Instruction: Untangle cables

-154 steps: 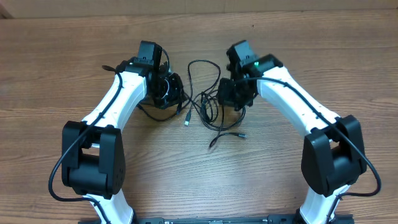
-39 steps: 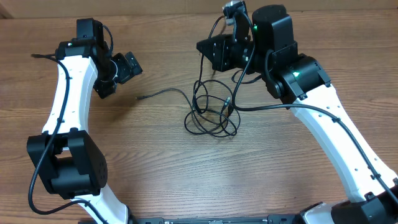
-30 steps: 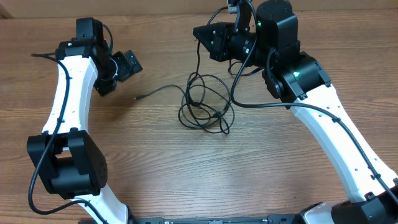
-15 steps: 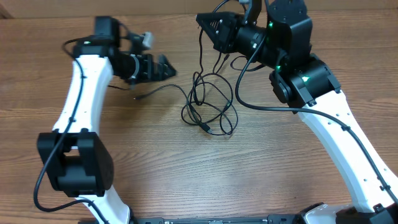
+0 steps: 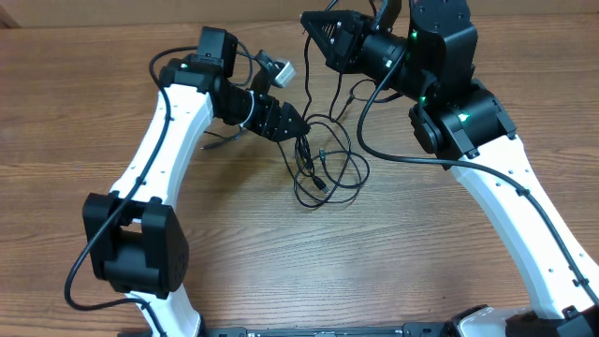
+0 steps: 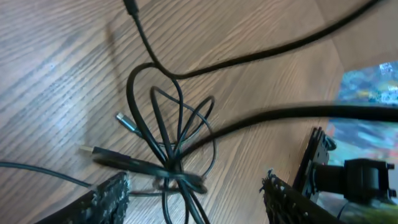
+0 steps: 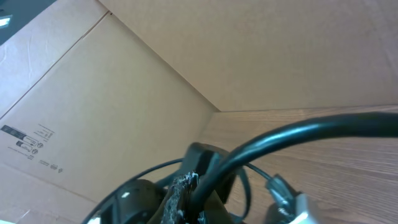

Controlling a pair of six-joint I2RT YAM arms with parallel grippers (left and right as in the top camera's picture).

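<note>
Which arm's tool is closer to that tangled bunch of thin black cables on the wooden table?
Left. The left tool sits right beside the tangled black cables; the right tool is farther off, beyond the tangle's far side.

The left arm (image 5: 176,112) has swung the left jaws in from 10 o'clock to the 11 o'clock edge of the cables (image 5: 321,181), whose loops slid slightly toward 3 o'clock, while the right jaws edged toward 12 o'clock.
</note>
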